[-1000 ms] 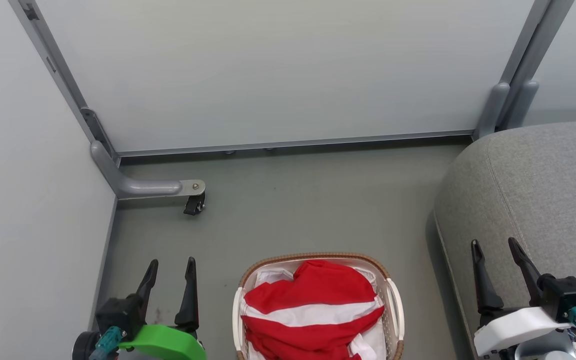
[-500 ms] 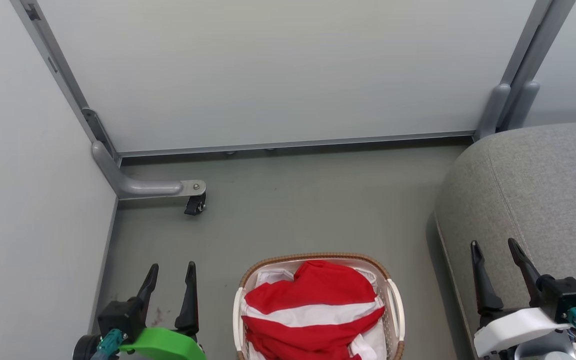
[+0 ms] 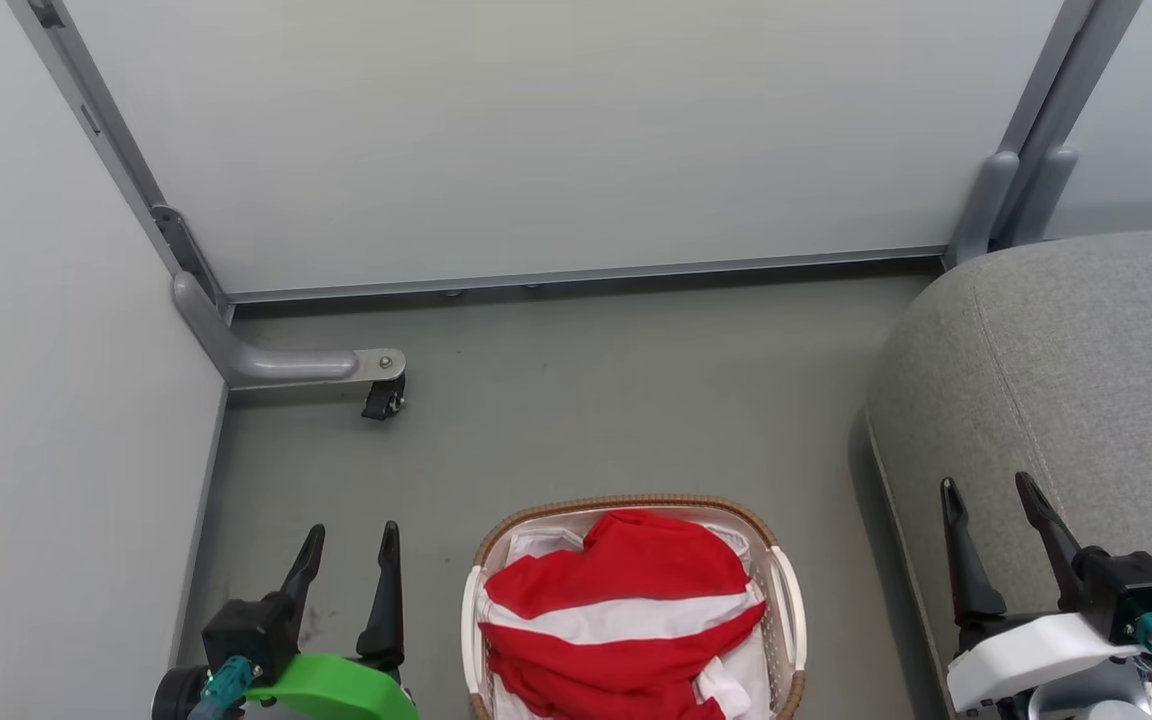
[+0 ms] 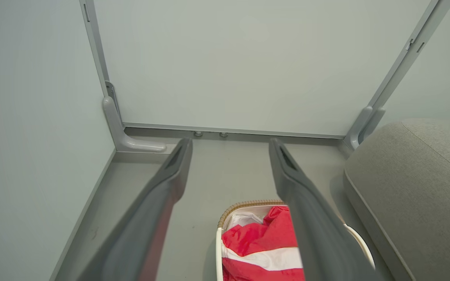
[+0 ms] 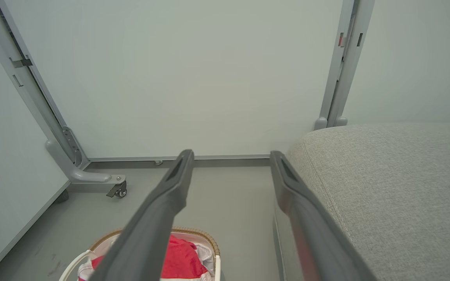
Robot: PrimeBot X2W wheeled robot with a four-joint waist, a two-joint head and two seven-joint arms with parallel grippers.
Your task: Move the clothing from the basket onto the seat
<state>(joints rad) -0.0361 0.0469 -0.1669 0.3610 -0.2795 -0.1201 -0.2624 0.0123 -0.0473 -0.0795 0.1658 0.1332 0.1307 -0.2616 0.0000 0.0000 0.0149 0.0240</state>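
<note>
Red clothing (image 3: 626, 620) with a white band lies heaped in the white basket (image 3: 784, 610) with a brown woven rim, low in the middle of the head view on the grey floor. The grey seat (image 3: 1086, 370) fills the right side. My left gripper (image 3: 351, 535) stands open to the left of the basket, holding nothing. My right gripper (image 3: 988, 488) is open over the seat's left edge, also empty. The left wrist view shows the clothing (image 4: 264, 246), basket (image 4: 244, 205) and seat (image 4: 416, 187). The right wrist view shows the clothing (image 5: 182, 261), basket (image 5: 205, 236) and seat (image 5: 389, 187).
Pale partition panels (image 3: 556, 140) close off the far side and the left. A grey panel foot with a black caster (image 3: 383, 398) juts onto the floor at the left. Open grey floor (image 3: 616, 400) lies between the basket and the far panel.
The head camera has tilted slightly, so the whole picture has shifted upward. The left gripper sits a little further right and lower. The right gripper and the clothing have not moved.
</note>
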